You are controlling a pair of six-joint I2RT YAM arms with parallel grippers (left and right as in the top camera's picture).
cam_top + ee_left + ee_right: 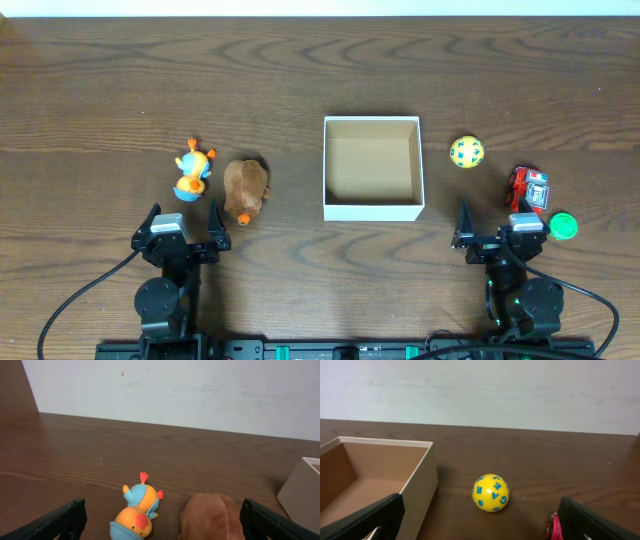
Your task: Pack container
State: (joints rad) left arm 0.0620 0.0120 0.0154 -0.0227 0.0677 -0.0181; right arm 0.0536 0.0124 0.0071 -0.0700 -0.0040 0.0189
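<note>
The container (pixel 372 209) is a square white box with a brown inside, empty, at the table's middle; it also shows in the right wrist view (pixel 420 480). An orange and blue duck toy (pixel 193 170) (pixel 137 512) and a brown plush (pixel 246 189) (pixel 212 517) lie left of it. A yellow ball with blue letters (pixel 466 152) (pixel 491 492), a red toy car (pixel 527 188) (pixel 553 529) and a green disc (pixel 564 226) lie right of it. My left gripper (pixel 183 236) (pixel 162 530) is open in front of the duck and plush. My right gripper (pixel 500 235) (pixel 480 530) is open in front of the ball.
A white wall rises behind the table's far edge (pixel 175 425). The box's corner shows at the right of the left wrist view (pixel 302 490). Black cables run from both arm bases at the front edge.
</note>
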